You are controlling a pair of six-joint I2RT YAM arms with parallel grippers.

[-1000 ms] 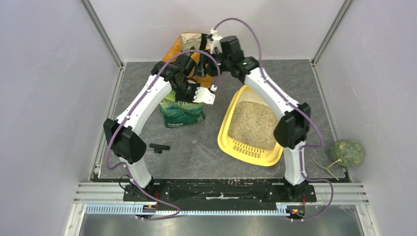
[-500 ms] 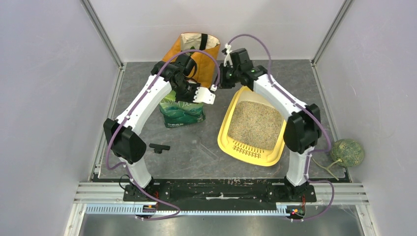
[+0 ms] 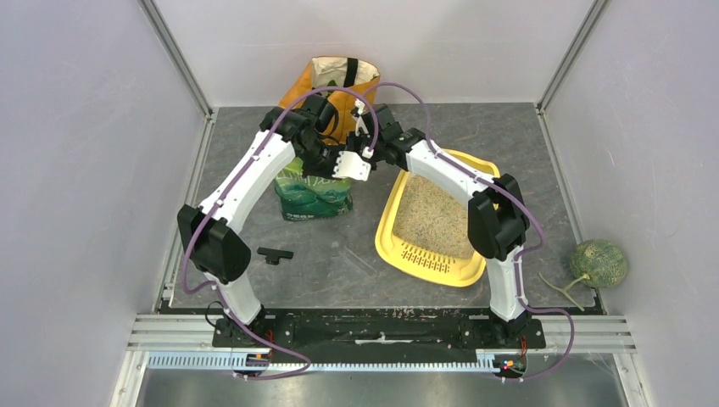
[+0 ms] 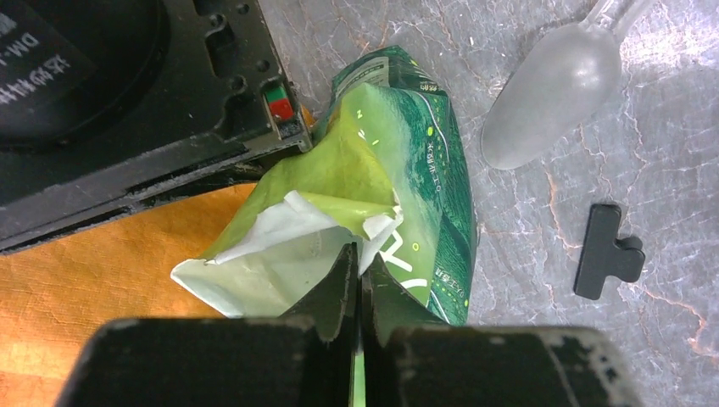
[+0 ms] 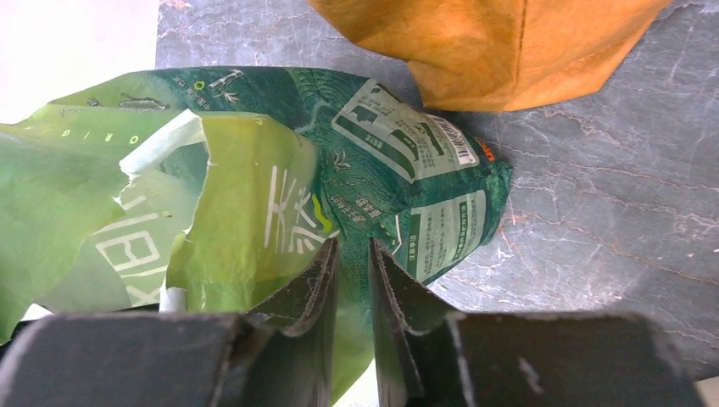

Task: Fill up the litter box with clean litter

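Left gripper [image 4: 356,284] pinches and right gripper [image 5: 354,284], part open, nears the green litter bag [image 3: 315,197] at its open mouth, upper centre, likely to hold it upright beside the litter box [image 3: 386,242].

Crumpled green litter bag [image 5: 398,161]; jaws nearly together, possibly about to pinch its edge; orange bag [image 5: 483,42] beyond.

Bright even light, soft shadows; near fingers [image 4: 339,288] blurry.

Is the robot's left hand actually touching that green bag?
Touching. The left wrist view shows the left hand shut on the torn top edge of the green bag, with the plastic pinched between its two sides.
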